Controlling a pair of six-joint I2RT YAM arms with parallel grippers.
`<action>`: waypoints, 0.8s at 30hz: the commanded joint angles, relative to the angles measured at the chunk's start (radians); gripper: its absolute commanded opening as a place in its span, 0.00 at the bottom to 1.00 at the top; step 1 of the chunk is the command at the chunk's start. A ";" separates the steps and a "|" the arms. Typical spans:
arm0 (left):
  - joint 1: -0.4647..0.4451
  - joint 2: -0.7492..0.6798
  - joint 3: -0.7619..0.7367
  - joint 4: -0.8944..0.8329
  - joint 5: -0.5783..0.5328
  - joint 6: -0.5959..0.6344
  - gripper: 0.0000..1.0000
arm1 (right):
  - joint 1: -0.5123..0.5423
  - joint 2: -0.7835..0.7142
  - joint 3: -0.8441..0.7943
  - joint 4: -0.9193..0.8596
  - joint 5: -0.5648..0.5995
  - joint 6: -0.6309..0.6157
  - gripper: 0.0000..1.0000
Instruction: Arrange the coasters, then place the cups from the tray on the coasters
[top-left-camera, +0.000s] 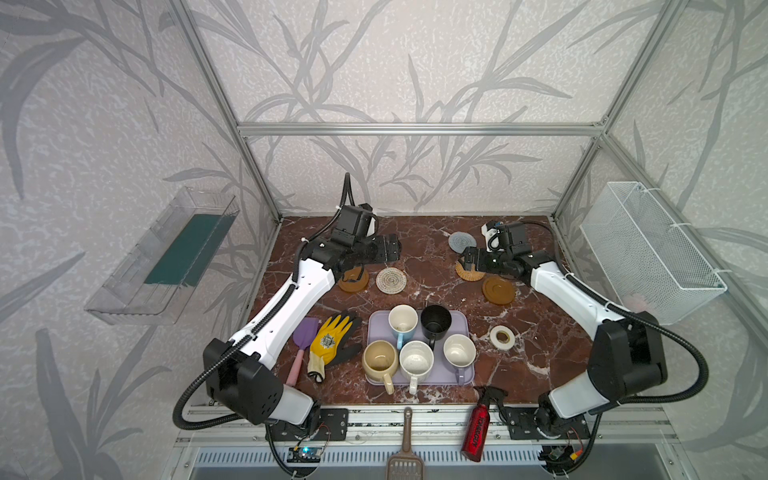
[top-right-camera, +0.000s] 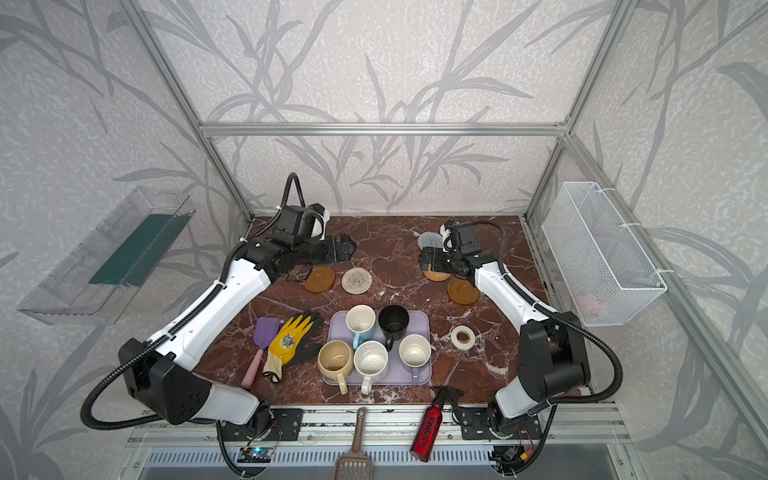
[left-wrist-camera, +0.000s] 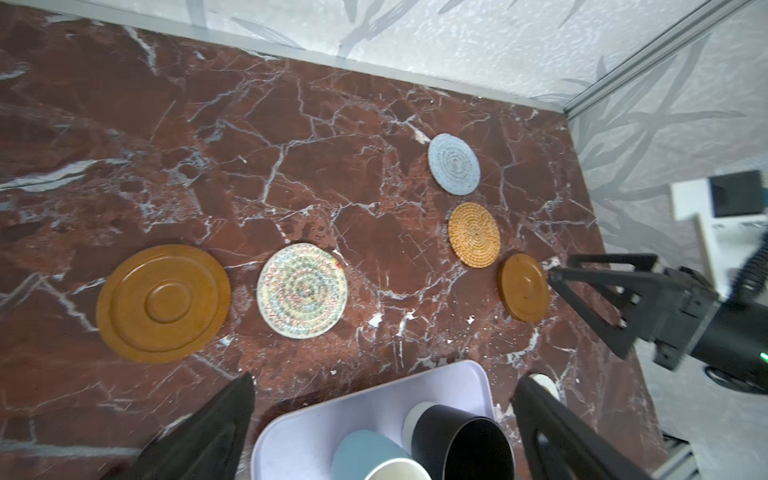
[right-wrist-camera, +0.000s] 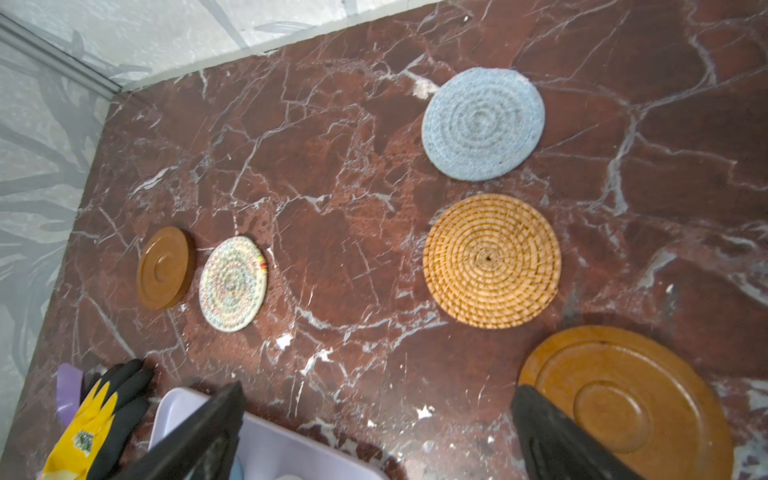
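Both pincers are empty. The left pincer (top-left-camera: 390, 248) hangs with its jaws spread wide above the table (top-left-camera: 419, 253), a little farther back than the left brown coaster (top-left-camera: 353, 281) and the cream woven coaster (top-left-camera: 391, 280), which lie side by side with a small gap. The right pincer (top-left-camera: 468, 262) is spread too and hovers over the straw coaster (right-wrist-camera: 491, 261) without touching it. The grey-blue coaster (top-left-camera: 461, 241) lies behind it and the right brown coaster (top-left-camera: 498, 291) in front. On the tray (top-left-camera: 462, 321), near the front edge, stand the light blue cup (top-left-camera: 403, 322), the black cup (top-left-camera: 435, 322), the yellow cup (top-left-camera: 380, 358), the speckled cup (top-left-camera: 416, 359) and the lavender-grey cup (top-left-camera: 459, 352), close together. We judge that the arranging is nearly done, but the three coasters on the right lie rather tight for cups with handles. We would press one finger on the straw coaster and slide it, because a flat disc is hard to pinch from stone. Then we would take the two back cups first, gripping the wall away from the handle.
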 joint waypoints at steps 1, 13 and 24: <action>0.000 0.008 -0.012 0.066 0.027 -0.017 0.99 | -0.015 0.071 0.076 -0.012 -0.026 -0.044 0.96; 0.007 0.150 0.034 0.085 0.044 -0.008 0.99 | -0.032 0.402 0.361 -0.066 0.005 -0.061 0.91; 0.001 0.255 0.033 0.158 0.047 -0.018 0.99 | -0.032 0.680 0.666 -0.125 0.015 -0.076 0.88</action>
